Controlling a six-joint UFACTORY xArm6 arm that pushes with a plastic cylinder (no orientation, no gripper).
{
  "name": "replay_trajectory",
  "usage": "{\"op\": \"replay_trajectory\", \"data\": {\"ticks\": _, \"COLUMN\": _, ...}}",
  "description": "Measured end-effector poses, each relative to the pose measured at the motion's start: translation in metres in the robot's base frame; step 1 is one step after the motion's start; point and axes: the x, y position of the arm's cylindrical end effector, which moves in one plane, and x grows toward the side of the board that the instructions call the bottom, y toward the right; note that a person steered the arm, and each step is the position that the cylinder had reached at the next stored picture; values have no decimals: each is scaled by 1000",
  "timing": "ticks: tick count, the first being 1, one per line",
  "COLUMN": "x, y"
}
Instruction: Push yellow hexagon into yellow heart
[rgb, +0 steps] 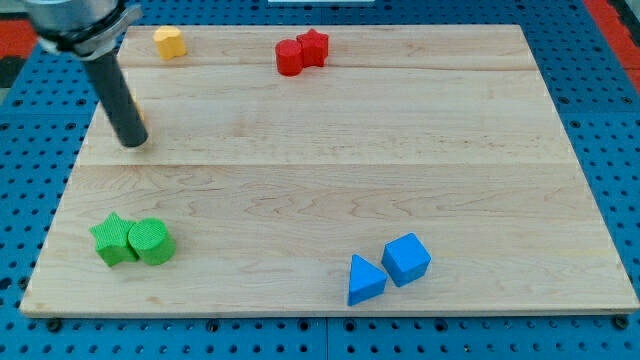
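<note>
A yellow heart (169, 42) lies at the board's top left edge. My dark rod comes down from the view's top left, and my tip (133, 143) rests on the board below and left of the heart. A thin sliver of a yellow block (143, 117) shows at the rod's right side, just above the tip. The rod hides most of it, so I cannot make out its shape. It sits apart from the heart, well below it.
Two touching red blocks, a cylinder (290, 57) and a star (314, 46), lie at the top middle. A green star (112, 240) and a green cylinder (151, 242) touch at the bottom left. A blue triangle (364, 280) and a blue cube (406, 259) lie at the bottom right.
</note>
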Motion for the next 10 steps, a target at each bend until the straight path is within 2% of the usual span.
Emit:
{"op": "replay_trajectory", "data": {"ticks": 1, "x": -26, "y": -16}}
{"op": "replay_trajectory", "data": {"ticks": 2, "x": -77, "y": 0}}
{"op": "replay_trajectory", "data": {"ticks": 3, "x": -101, "y": 2}}
{"op": "replay_trajectory", "data": {"ticks": 4, "x": -87, "y": -1}}
{"op": "replay_trajectory", "data": {"ticks": 5, "x": -114, "y": -35}}
{"op": "replay_trajectory", "data": {"ticks": 6, "x": -129, "y": -14}}
{"op": "replay_trajectory", "data": {"ticks": 8, "x": -105, "y": 16}}
{"op": "replay_trajectory", "data": {"ticks": 10, "x": -130, "y": 22}}
